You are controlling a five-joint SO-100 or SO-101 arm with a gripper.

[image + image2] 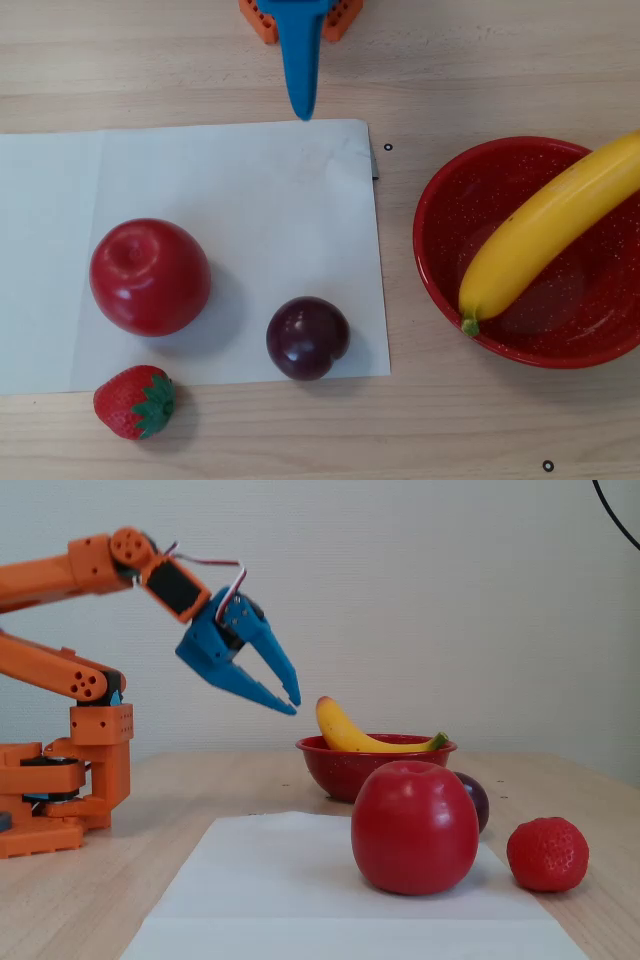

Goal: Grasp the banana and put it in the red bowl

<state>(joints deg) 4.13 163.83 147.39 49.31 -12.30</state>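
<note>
With the banana (545, 238) lying across the red bowl (448, 268), one end jutting over its rim, I'd pull the gripper (291, 702), jaws slightly parted and empty, clear without brushing the fruit.

My gripper (290, 702) was bright blue on an orange arm (60, 575). The banana (545, 235) was smooth yellow with a greenish stem tip, and the red bowl (440, 200) was glossy red with fine white speckles. The apple (150, 277) was red, the plum (308, 337) dark purple, the strawberry (134, 401) red with green leaves, the paper (250, 200) white, the table (480, 80) pale wood.
</note>
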